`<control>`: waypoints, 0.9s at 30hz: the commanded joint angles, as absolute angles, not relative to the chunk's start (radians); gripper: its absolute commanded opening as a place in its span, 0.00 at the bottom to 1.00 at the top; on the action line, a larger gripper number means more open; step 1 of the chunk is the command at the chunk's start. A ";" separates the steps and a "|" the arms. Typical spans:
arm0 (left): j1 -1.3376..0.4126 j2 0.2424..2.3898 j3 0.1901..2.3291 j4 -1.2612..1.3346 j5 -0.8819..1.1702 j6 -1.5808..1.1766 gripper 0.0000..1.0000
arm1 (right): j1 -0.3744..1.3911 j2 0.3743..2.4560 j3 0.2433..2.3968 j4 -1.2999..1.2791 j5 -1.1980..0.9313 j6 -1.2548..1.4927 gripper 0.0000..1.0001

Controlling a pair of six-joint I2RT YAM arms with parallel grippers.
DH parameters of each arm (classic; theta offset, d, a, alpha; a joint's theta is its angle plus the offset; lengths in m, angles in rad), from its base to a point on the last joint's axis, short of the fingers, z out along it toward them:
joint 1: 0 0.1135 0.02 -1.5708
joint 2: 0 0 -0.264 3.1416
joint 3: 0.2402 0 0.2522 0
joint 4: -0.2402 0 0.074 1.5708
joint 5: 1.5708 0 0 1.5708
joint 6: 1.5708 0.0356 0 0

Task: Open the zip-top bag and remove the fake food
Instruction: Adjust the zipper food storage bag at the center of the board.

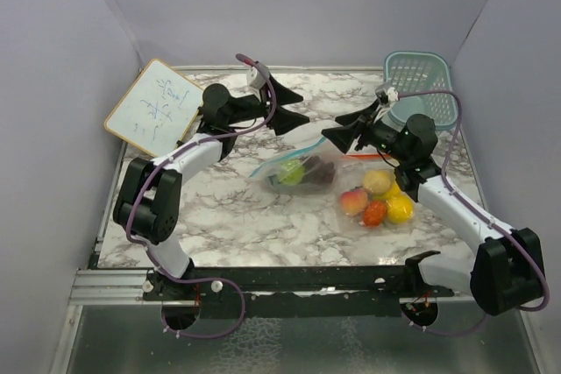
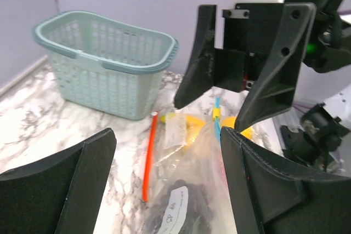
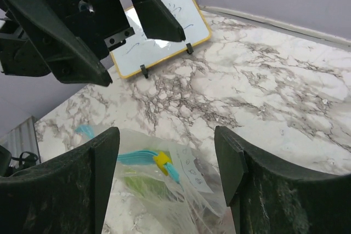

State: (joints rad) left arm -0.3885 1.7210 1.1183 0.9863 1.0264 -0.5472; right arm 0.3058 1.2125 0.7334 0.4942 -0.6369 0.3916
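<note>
– Fake food point(image 1: 379, 199), where is it?

– Some of it sits in a little pile on the worktop point(image 1: 228, 216), close to the right edge. I can see a peach point(image 1: 354, 201), a red tomato point(image 1: 375, 213) and a yellow lemon point(image 1: 401, 208), all bunched up and touching.

– And the rest?

– A green ball point(image 1: 292, 171) and some dark grapes point(image 1: 320, 172) are inside the zip-top bag point(image 1: 307, 157). The bag lies near the middle of the worktop, just left of the pile.

– Is the bag's top open?

– In the left wrist view its blue strip point(image 2: 217, 130) is in sight. A yellow slider point(image 2: 217, 114) sits on it.

– What about the left gripper point(image 1: 296, 109)?

– It hangs over the far side of the bag. Its two fingers are spread wide, and it has hold of nothing.

– And the right gripper point(image 1: 342, 127)?

– It points at the left one from the other side, near it but not touching. Its fingers are wide apart too, with nothing in them. The bag lies below both.

– Anything else up there?

– A pale green basket point(image 1: 421, 85) stands in the far right corner of the worktop. A whiteboard point(image 1: 153, 107) with scribbles leans at the far left corner.
</note>
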 commanded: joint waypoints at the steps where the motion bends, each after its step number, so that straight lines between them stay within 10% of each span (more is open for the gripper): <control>1: -0.372 1.634 1.082 0.853 0.858 -0.414 0.74 | 0.307 1.159 0.713 0.443 -0.526 0.396 0.70; 6: -0.372 1.565 0.959 0.833 0.790 -0.363 0.53 | 0.306 1.097 0.742 0.317 -0.352 0.418 0.73; 11: -0.383 1.488 0.833 0.742 0.647 -0.287 0.48 | 0.307 1.073 0.909 -0.033 -0.156 0.493 1.00; 21: -0.455 1.347 0.721 0.624 0.398 -0.193 0.48 | 0.337 1.015 0.950 -0.186 -0.059 0.503 0.99; 27: -0.494 1.260 0.698 0.595 0.384 -0.213 0.48 | 0.337 1.015 0.891 -0.159 -0.133 0.563 0.73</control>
